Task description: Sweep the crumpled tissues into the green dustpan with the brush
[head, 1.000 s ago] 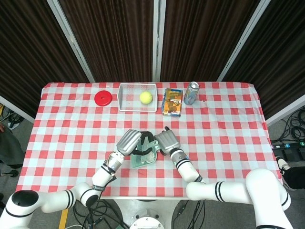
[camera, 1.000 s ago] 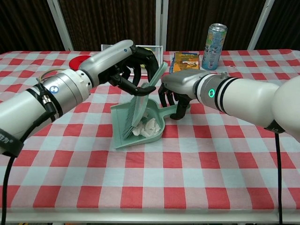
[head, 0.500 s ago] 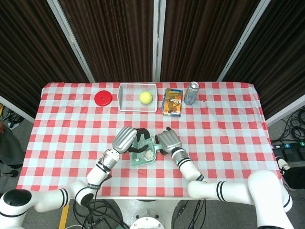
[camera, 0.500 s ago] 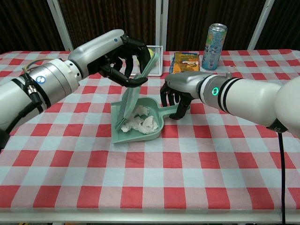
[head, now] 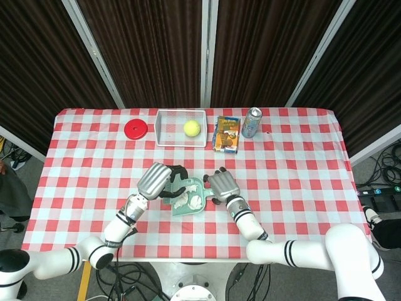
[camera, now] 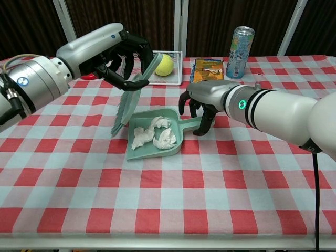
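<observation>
Crumpled white tissues (camera: 154,134) lie in my green plastic dustpan (camera: 137,149); my right hand (camera: 202,107) grips its handle, my left hand (camera: 118,55) holds the green brush (camera: 132,94) beside it.

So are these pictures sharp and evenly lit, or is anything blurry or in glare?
Head view: even light, sharp, soft shadows only; the curtains behind are very dark, the dustpan small. Chest view: close and crisp on the tissues and brush; a slight sheen on the right hand and the can, no real glare or blur.
</observation>
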You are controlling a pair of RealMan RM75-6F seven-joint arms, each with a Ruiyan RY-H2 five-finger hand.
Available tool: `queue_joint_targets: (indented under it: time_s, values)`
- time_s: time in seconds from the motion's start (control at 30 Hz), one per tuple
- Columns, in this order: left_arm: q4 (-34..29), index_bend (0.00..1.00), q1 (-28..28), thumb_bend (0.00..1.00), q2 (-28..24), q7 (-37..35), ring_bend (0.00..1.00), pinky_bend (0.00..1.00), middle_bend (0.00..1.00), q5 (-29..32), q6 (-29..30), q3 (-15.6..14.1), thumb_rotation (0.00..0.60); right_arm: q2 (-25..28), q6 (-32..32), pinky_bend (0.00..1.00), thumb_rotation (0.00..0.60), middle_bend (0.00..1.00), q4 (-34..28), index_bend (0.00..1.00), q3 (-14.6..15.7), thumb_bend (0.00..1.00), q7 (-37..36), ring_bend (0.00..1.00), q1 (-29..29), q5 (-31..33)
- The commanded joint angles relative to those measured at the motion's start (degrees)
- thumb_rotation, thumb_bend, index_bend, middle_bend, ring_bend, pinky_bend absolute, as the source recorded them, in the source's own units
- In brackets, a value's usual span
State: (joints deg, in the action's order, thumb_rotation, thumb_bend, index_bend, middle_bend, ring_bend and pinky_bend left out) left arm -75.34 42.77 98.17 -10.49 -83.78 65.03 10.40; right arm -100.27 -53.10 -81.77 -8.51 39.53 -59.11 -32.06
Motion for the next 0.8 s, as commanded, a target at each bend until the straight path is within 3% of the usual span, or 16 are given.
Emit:
queue_joint_targets:
  time_s: [0.03, 0.3, 0.43, 0.63, 0.8]
  values:
    - [-0.2, 0.56, -0.72, 0.51, -1.44, 0.21, 0.62, 0.87, 0.58, 0.09, 0.54, -0.17, 0.6, 0.62, -0.93, 0.15, 0.6, 0.33, -1.1, 0.15, 0.04, 0.06, 0.23, 0.16, 0.34, -0.5]
    - [2.37, 0.56, -2.43, 0.51, -5.34, 7.19, 0.62, 0.87, 0.57, 3.01, -2.07, -1.94, 0.6, 8.69, -5.56, 0.14, 0.6, 0.27, -8.89, 0.08, 0.19, 0.06, -2.17, 0.13, 3.88, -5.86]
    - [4.71, 0.56, -1.37, 0.51, -4.96, 17.73, 0.62, 0.87, 0.57, 7.29, -6.9, -2.3, 0.6, 14.42, -7.69, 0.13, 0.6, 0.26, -13.12, 0.08, 0.85, 0.06, -4.96, 0.11, 7.1, -8.87]
    - [4.98, 0.54, 0.74, 0.51, -2.9, 31.89, 0.62, 0.87, 0.56, 16.02, -10.73, -0.17, 0.6, 20.38, -10.12, 0.12, 0.6, 0.25, -16.9, 0.07, 2.9, 0.06, -8.3, 0.1, 11.56, -13.51]
    - [4.89, 0.45, 2.18, 0.45, -2.22, 41.58, 0.58, 0.86, 0.51, 23.02, -12.48, 0.79, 0.6, 24.57, -11.23, 0.12, 0.6, 0.25, -18.86, 0.07, 4.34, 0.06, -12.42, 0.1, 15.38, -17.32]
